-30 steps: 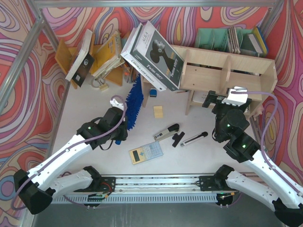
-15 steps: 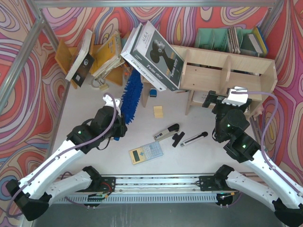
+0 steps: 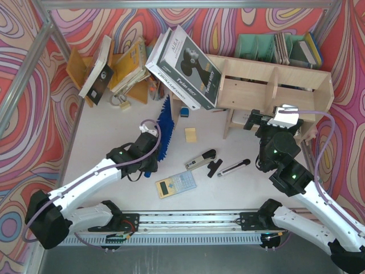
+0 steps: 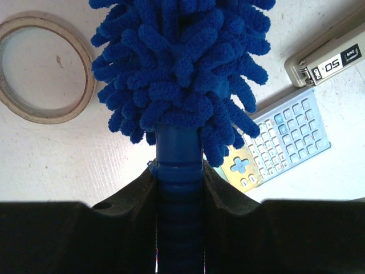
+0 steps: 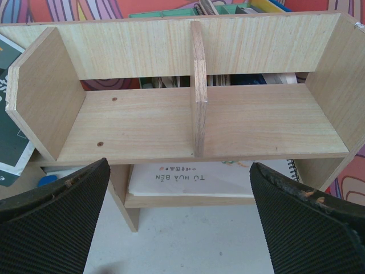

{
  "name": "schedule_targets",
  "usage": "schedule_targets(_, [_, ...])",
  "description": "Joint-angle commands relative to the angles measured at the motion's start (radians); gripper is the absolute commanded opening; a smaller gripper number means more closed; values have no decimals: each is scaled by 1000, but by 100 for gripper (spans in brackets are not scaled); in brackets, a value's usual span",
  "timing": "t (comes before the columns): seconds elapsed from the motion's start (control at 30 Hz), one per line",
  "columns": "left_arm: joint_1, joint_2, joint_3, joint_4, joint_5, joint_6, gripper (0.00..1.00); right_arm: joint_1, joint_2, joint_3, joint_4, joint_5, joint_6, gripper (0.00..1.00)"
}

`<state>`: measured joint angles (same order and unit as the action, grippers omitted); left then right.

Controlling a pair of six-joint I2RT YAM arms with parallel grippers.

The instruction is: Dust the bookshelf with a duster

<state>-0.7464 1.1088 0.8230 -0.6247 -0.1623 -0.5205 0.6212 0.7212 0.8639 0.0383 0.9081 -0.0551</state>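
Note:
The bright-blue fluffy duster (image 3: 165, 127) lies over the table left of the bookshelf, with its head pointing away from the arms. My left gripper (image 3: 151, 153) is shut on its slim blue handle. In the left wrist view the handle (image 4: 178, 165) runs up between the jaws to the chenille head (image 4: 182, 63). The pale plywood bookshelf (image 3: 274, 85) stands at the back right. My right gripper (image 3: 269, 118) is open and empty in front of it. In the right wrist view the shelf's compartments (image 5: 194, 114) fill the frame beyond the wide-open right gripper (image 5: 179, 171).
A calculator (image 3: 175, 184), a black-and-silver stapler-like tool (image 3: 201, 160), a black-and-white stick (image 3: 234, 167) and a yellow note (image 3: 190, 135) lie on the table. A tape ring (image 4: 43, 68) lies by the duster. A large boxed book (image 3: 185, 65) leans on the shelf's left end. An orange rack (image 3: 114, 68) and green file holders (image 3: 268, 45) stand at the back.
My left gripper swung the duster left and away, then back right and nearer the arm bases. The right arm has not moved.

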Motion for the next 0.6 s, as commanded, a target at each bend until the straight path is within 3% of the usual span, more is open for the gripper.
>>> schedule_targets(0.0, [-4, 2, 4, 65, -1, -4, 0, -5, -8, 5, -2, 6, 5, 98])
schedule_targets(0.33, [-4, -168, 104, -4, -99, 69, 0, -5, -18, 3, -8, 6, 11, 98])
schedule_targets(0.57, [-4, -211, 100, 18, -55, 63, 0, -5, -18, 4, -7, 4, 12, 98])
